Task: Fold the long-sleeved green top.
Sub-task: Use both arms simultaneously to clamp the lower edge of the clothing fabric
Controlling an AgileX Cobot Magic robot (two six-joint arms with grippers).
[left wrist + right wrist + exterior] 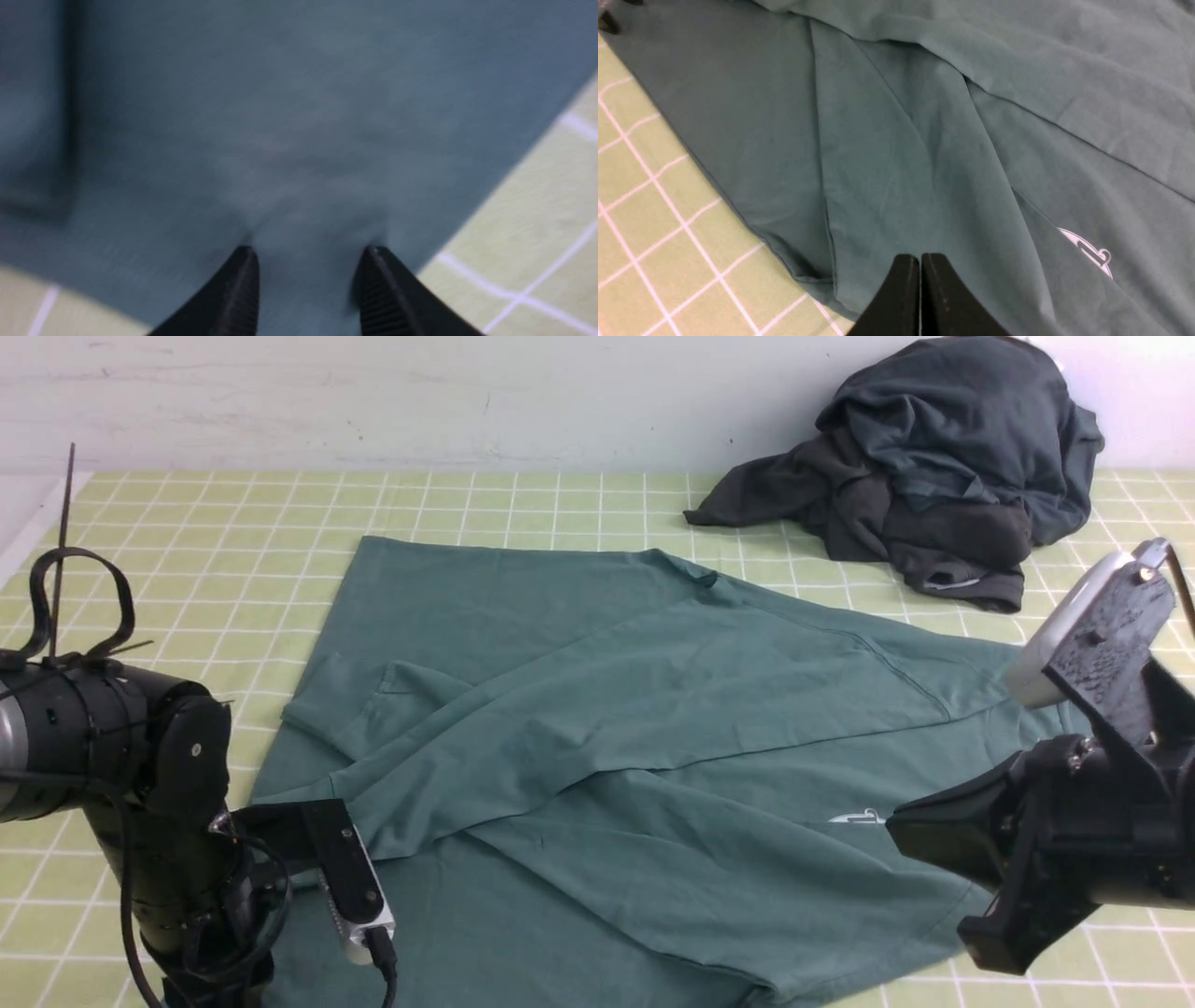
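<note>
Loosely folded, the green long-sleeved top (653, 709) (white logo (857, 818) showing) lies spread.

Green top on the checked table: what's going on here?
The teal-green long-sleeved cotton top lies spread on the yellow-green checked tablecloth, partly folded over itself. The left gripper hovers open over the top's near edge. The right gripper is shut and empty near the white chest logo. A heap of dark garments sits behind.

Plain teal-green over the green long-sleeved top (597, 709), small white logo (857, 818); pale yellow-green with white grid lines across the table (233, 523); charcoal and slate-blue in the heaped garments (934, 476); black on the left tool (308, 254) and right tool (920, 261)
</note>
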